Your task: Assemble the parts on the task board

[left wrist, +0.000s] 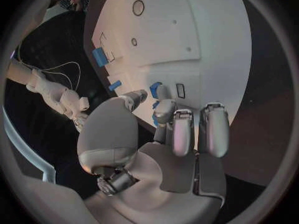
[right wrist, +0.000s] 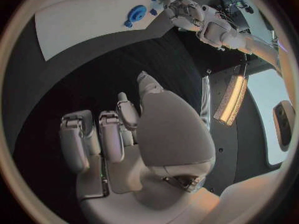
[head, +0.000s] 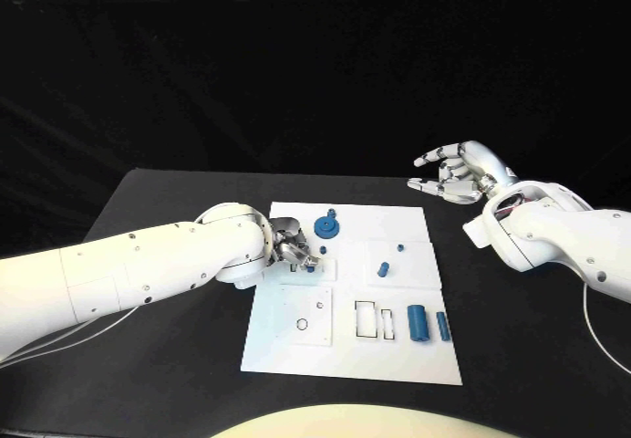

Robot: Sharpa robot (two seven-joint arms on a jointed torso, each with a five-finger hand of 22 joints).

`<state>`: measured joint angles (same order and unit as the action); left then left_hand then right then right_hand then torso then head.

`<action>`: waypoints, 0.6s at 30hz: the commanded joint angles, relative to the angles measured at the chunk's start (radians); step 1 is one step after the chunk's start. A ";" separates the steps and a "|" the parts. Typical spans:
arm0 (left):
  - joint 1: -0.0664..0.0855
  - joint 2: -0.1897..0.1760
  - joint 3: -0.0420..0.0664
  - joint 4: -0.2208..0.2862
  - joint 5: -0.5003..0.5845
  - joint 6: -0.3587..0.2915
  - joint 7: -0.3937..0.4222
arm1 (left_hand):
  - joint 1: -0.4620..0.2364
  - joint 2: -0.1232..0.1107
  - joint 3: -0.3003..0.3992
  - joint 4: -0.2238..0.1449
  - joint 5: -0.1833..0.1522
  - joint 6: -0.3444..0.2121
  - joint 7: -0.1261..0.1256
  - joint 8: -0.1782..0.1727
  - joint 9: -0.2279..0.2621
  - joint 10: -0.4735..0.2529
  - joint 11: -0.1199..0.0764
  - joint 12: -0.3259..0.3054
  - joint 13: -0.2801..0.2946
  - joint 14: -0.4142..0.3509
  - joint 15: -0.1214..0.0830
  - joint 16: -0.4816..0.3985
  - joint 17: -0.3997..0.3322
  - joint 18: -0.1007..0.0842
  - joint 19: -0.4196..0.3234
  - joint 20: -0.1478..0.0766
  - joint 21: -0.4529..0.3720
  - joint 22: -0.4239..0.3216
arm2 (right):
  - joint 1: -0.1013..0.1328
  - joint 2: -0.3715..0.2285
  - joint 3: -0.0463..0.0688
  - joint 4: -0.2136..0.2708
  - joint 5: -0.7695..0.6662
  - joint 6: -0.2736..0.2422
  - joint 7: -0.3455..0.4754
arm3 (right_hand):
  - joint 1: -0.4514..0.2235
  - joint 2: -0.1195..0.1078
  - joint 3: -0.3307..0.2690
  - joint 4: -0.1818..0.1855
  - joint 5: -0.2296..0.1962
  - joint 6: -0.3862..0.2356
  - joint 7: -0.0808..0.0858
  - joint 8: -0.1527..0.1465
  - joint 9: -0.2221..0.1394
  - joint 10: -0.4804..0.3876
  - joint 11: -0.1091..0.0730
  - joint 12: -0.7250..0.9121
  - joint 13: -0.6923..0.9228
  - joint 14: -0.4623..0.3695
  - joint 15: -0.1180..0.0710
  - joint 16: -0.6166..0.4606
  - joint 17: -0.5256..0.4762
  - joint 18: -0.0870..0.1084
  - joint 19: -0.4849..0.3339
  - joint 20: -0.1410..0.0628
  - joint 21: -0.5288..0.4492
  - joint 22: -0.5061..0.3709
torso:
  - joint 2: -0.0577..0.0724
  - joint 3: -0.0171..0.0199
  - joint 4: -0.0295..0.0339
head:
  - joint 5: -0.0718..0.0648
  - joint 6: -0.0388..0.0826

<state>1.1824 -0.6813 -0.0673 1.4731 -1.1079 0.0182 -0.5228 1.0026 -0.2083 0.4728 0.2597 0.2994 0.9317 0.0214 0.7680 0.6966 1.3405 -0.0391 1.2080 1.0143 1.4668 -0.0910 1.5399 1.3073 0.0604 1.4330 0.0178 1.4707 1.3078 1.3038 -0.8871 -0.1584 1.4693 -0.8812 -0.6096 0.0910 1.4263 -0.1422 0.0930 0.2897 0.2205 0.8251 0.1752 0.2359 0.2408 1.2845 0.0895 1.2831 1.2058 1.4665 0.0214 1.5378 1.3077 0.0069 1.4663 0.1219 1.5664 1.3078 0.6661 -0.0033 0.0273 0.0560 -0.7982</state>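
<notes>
Blue part (left wrist: 155, 89) pinched upright in left hand (head: 294, 248) fingers (left wrist: 166, 110); right hand (head: 456, 172) fingers apart, empty.

A robotics lab: a black-draped desk (head: 158, 383) against a black backdrop carries a white task board (head: 395, 360) set out for testing.

Two white arms, silver hands

Smooth white shells dotted with dark screws; left hand (head: 294, 248) and right hand (head: 458, 172) of jointed silver metal.

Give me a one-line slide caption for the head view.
Left silver hand works at a small blue part on the white task board while the right silver hand hovers empty beyond the board's far corner.
</notes>
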 commanded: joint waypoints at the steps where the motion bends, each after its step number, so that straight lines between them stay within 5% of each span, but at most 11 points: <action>1: 0.000 -0.003 0.007 0.008 0.011 -0.004 0.006 | 0.005 -0.009 -0.012 0.003 -0.007 0.005 0.003 -0.006 0.001 0.006 -0.004 0.005 0.001 0.088 -0.005 0.004 0.201 -0.009 0.006 -0.001 0.001 0.016 | 0.000 -0.001 0.000 0.001 -0.007 0.006 0.012 | -0.008 0.000 0.003 0.001 0.005 0.006 -0.001 0.003 -0.001 0.005 -0.001 0.003 -0.001 0.082 -0.009 -0.006 0.170 -0.007 0.105 -0.006 0.004 0.263 | 0.000 0.0006 -0.0001 | -0.001 0.001; 12: 0.004 -0.014 0.049 0.024 0.037 -0.005 0.006 | 0.010 -0.011 -0.034 0.023 -0.011 0.001 0.004 -0.009 0.003 0.001 -0.003 -0.002 -0.008 0.087 -0.005 0.002 0.196 -0.009 0.005 -0.001 0.000 0.015 | -0.001 0.002 0.000 -0.004 -0.006 0.005 0.013 | -0.013 -0.001 0.002 0.001 0.004 0.006 -0.001 0.003 -0.002 0.005 -0.001 0.003 -0.001 0.082 -0.009 -0.005 0.171 -0.007 0.105 -0.006 0.004 0.263 | -0.002 0.0010 -0.0006 | 0.000 0.012; 18: 0.027 -0.021 0.068 0.007 0.071 0.021 0.003 | 0.014 -0.013 -0.060 0.030 -0.010 -0.020 0.013 -0.018 0.004 -0.034 0.005 -0.041 -0.061 0.083 0.001 -0.003 0.184 -0.006 -0.004 0.003 -0.007 0.000 | -0.001 0.003 0.000 -0.008 -0.005 0.005 0.013 | -0.013 -0.001 0.002 0.001 0.004 0.006 -0.001 0.003 -0.002 0.005 -0.001 0.003 -0.001 0.082 -0.009 -0.005 0.171 -0.007 0.105 -0.006 0.004 0.263 | -0.001 0.0010 -0.0002 | 0.000 0.018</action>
<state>1.2025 -0.7021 -0.0014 1.4872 -1.0743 0.0185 -0.5230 1.0100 -0.2157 0.4172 0.2905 0.2904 0.9165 0.0364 0.7530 0.7001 1.3104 -0.0355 1.1698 0.9563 1.4668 -0.0910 1.5399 1.3073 0.0605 1.4329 0.0178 1.4664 1.3076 1.3035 -0.8846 -0.1584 1.4624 -0.8807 -0.6099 0.0918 1.4251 -0.1435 0.0930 0.2897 0.2206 0.8251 0.1752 0.2359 0.2398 1.2845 0.0895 1.2831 1.2059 1.4665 0.0214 1.5378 1.3079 0.0069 1.4662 0.1219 1.5664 1.3079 0.6646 -0.0021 0.0267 0.0566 -0.7824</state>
